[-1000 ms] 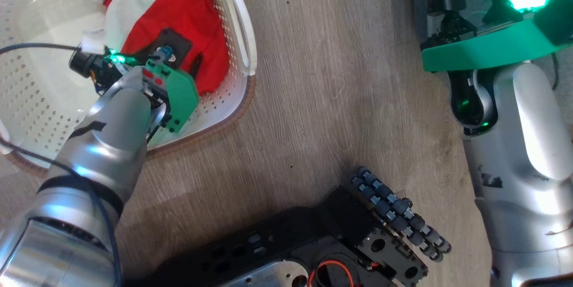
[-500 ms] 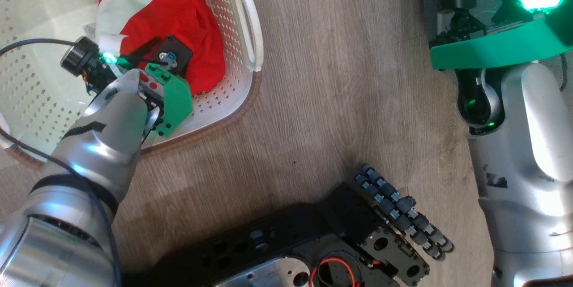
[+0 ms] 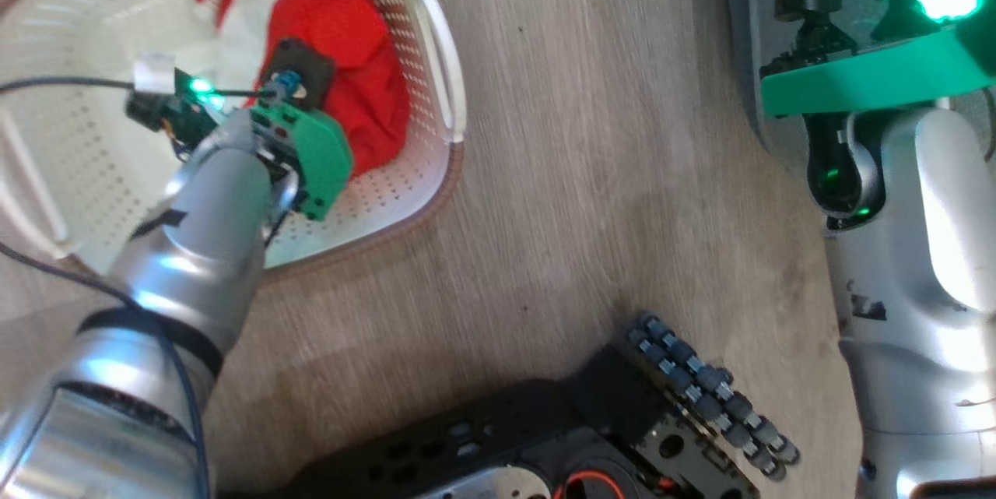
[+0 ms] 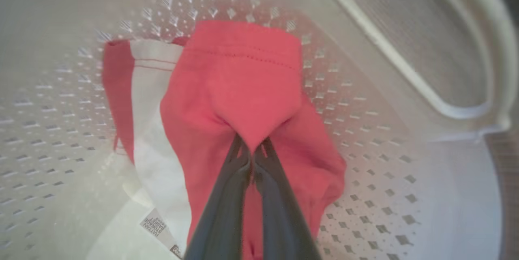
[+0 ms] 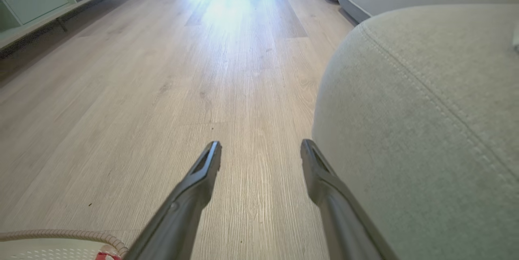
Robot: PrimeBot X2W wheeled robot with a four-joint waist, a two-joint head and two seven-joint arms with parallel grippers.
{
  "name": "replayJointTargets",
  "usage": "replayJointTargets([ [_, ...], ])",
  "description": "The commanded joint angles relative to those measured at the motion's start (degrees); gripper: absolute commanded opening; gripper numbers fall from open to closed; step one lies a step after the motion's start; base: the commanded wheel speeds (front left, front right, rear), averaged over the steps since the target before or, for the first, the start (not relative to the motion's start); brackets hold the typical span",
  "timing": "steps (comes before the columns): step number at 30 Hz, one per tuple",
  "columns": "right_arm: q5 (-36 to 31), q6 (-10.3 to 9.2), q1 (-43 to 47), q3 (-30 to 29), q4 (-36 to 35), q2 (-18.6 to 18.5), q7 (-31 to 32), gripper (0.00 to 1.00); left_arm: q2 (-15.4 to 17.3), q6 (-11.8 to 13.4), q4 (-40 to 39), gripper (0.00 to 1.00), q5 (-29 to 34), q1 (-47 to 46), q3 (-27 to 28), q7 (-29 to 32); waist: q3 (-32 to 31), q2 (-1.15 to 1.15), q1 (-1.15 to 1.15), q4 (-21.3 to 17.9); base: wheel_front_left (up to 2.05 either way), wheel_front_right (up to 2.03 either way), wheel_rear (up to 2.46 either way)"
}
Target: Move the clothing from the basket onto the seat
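The left arm (image 3: 194, 219) slants down into the basket (image 3: 436, 172). Its left claw (image 4: 252, 150) is pinched tight on a raised fold of the red clothing (image 4: 243, 89), which lies inside the basket against the perforated wall. The right claw (image 5: 260, 144) hangs spread wide above the floor (image 5: 182, 69), just beside the seat (image 5: 425, 110). A small label (image 4: 156, 225) on the basket base carries print too blurred to read.

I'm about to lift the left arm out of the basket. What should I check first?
1. Grip: left gripper shut on the clothing: ok.
2. Grip takes in the white panel too: cannot tell.
3. Fabric free of the basket wall: cannot tell.
4. Spare hand: right gripper open, holding nothing: ok.
5. Target: seat close beside the right gripper: ok.
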Motion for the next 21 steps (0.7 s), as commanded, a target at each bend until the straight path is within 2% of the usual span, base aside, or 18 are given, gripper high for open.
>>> replayJointTargets([
  [1, -0.97, -0.02, 2.29, 0.04, -1.02, 0.60, -0.36, 1.00, 0.18, -0.08, -2.22, 0.00, -0.96, 3.81, 1.55, -0.71, -3.86, 0.00, 0.00, 2.58, 0.00, 0.00, 0.00],
  [9, -4.31, -0.02, 4.50, -0.86, 1.70, 0.60, -0.36, 1.00, -0.69, -0.21, -8.86, 0.00, -3.41, 11.10, 4.47, -0.72, -13.98, 0.00, 0.00, 6.96, 0.00, 0.00, 0.00],
  [21, -6.14, -0.02, 8.34, 0.09, 5.80, 0.60, -0.36, 1.00, -1.58, -0.28, -16.90, 0.00, -5.11, 20.27, 10.13, -0.73, -26.70, 0.00, 0.00, 10.60, 0.00, 0.00, 0.00],
])
